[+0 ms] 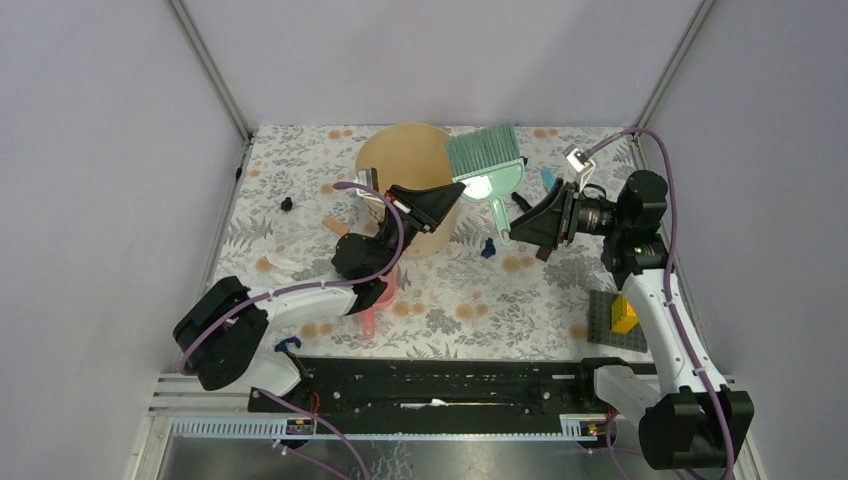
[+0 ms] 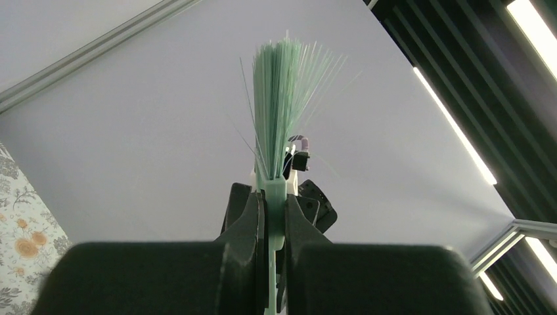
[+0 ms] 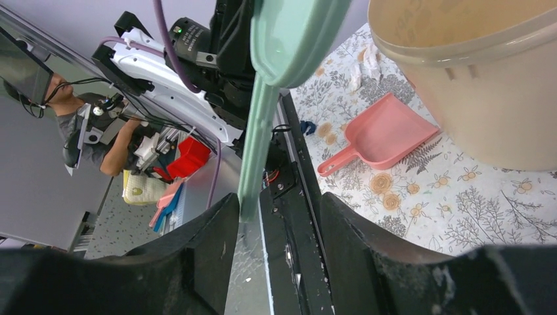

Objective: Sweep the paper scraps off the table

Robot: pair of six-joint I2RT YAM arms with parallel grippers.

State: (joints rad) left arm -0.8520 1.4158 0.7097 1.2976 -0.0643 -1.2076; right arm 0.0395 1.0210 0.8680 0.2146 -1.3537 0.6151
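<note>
My left gripper (image 1: 452,196) (image 2: 276,211) is shut on a mint-green hand brush (image 1: 487,166) (image 2: 284,98), held above the table (image 1: 560,290) with its bristles toward the back wall. The brush's handle (image 3: 253,144) hangs between the open fingers of my right gripper (image 1: 514,226) (image 3: 279,211), close to the left finger (image 3: 210,236), with a wide gap to the other. Dark blue paper scraps lie on the table: one (image 1: 488,247) below the brush, one (image 1: 287,204) at the left, one (image 1: 288,344) (image 3: 307,126) near the front edge.
A tan bucket (image 1: 405,160) (image 3: 473,85) stands at the back middle. A pink dustpan (image 1: 372,312) (image 3: 384,134) lies under the left arm. A dark grey baseplate (image 1: 608,325) with a yellow brick (image 1: 625,316) sits at the right. A small brown block (image 1: 335,225) lies left of the bucket.
</note>
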